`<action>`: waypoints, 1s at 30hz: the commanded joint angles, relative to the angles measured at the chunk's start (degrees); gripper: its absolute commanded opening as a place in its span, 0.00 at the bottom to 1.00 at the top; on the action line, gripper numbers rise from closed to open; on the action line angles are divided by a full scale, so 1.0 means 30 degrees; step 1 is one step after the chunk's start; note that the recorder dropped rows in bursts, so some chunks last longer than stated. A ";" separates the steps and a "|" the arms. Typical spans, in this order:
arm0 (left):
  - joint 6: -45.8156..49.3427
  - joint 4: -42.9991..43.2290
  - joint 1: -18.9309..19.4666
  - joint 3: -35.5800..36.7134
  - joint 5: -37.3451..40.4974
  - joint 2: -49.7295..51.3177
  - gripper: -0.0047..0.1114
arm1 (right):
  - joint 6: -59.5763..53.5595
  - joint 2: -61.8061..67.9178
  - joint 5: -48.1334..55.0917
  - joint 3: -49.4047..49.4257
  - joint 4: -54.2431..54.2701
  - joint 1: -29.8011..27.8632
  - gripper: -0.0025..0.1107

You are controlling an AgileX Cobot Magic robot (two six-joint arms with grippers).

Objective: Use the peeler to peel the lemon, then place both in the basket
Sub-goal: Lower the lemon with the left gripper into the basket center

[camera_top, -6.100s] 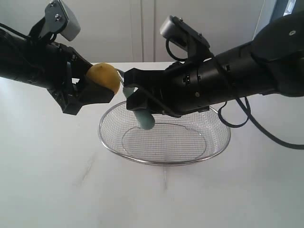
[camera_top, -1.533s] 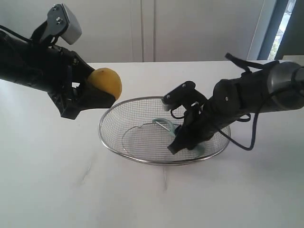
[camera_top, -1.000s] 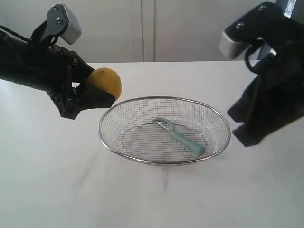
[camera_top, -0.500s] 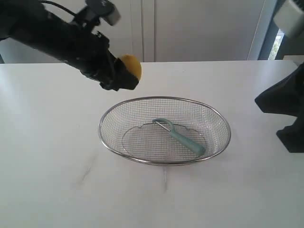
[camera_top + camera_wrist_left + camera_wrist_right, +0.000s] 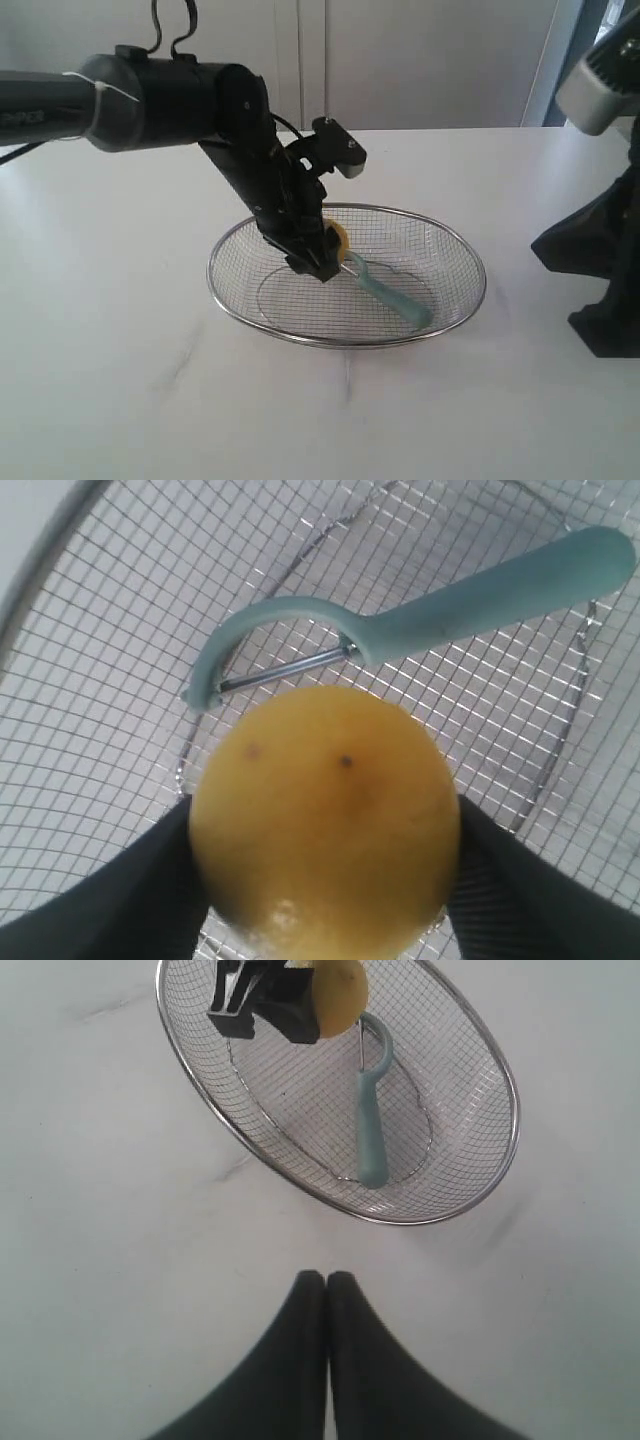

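The left gripper (image 5: 314, 254) reaches down into the basket (image 5: 222, 300) from the far left, its two dark fingers (image 5: 110, 900) clamped on either flank of the lemon (image 5: 337, 238). The fruit hangs low over the mesh, a little to the far side of the basket's middle. The wrist view does not show whether it touches the wire yet. Just beside it lies the peeler (image 5: 392, 293), flat on the basket floor, looped head and blade next to the lemon and pale handle running off toward the near right wall. The right gripper (image 5: 325, 1282) has its fingers pressed together with nothing between them, and its arm stands well apart from the basket on the right, above the white table (image 5: 120, 340). The face of the lemon shown by the left wrist camera looks smooth and whole, with two small dark specks, so I cannot confirm any peeling from here. The chief risk, as I judge it, is the release point: if let go here, the lemon would come down on bare mesh just beside the peeler's raised loop, and a round fruit there could roll, shove the peeler aside or run up the sloping wall. Going lower brings its own hazard, since the fingertips could press into or snag the wire. The basket looks light enough to slide or tip if dragged on the way out.
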 commanded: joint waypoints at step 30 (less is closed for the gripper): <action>0.0641 -0.0249 -0.0086 -0.0181 0.0963 0.1325 0.69 | 0.0146 -0.0116 -0.0489 0.0179 0.0031 -0.0117 0.02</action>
